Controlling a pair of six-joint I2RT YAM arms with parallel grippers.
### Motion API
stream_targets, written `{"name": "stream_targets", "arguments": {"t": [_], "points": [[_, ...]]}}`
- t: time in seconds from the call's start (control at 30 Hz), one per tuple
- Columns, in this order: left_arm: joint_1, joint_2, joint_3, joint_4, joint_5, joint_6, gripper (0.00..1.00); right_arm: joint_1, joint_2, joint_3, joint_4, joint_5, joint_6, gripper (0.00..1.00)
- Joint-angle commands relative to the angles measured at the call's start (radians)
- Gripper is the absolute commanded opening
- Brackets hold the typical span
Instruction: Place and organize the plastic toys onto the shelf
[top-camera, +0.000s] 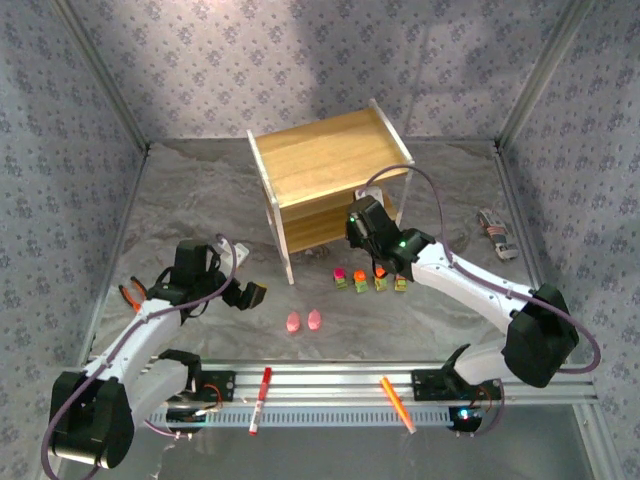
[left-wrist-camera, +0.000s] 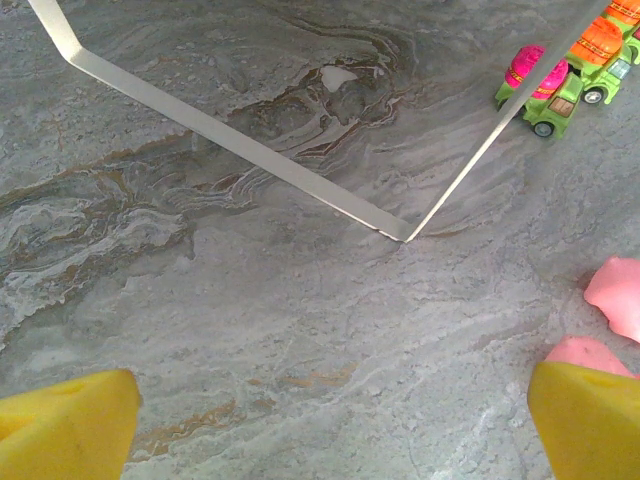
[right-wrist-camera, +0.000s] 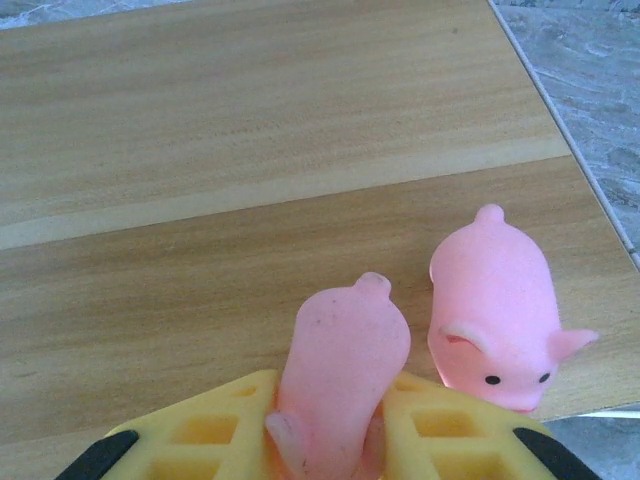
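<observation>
Right claw (right-wrist-camera: 330, 440) pinches pink figure (right-wrist-camera: 340, 350) at head end, over shelf board (right-wrist-camera: 250, 150). Toy seems light, soft, glossy, slip-prone; broad body best hold. Left claw (left-wrist-camera: 330, 420) spread, empty.

**Stray items on the grey marbled tabletop (top-camera: 200, 215)**

A red-and-white marker pen (top-camera: 259, 400) and an orange marker pen (top-camera: 397, 403) are laid across the ribbed metal rail (top-camera: 330, 381) at the near edge, well apart. Orange-handled pliers (top-camera: 131, 293) are seen far left. A small grey-and-red object (top-camera: 494, 233) is set far right.
</observation>
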Motion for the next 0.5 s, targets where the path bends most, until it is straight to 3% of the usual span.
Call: {"name": "stream_targets", "arguments": {"t": [0.0,0.47], "points": [[-0.005,-0.004,0.017,-0.007,0.028,0.016,1.0,0.006,-0.006,-0.006,0.026,0.034,-0.016,0.28],[-0.005,-0.003,0.017,-0.007,0.028,0.016,1.0,0.0,0.026,-0.018,0.046,0.025,-0.007,0.28]]}}
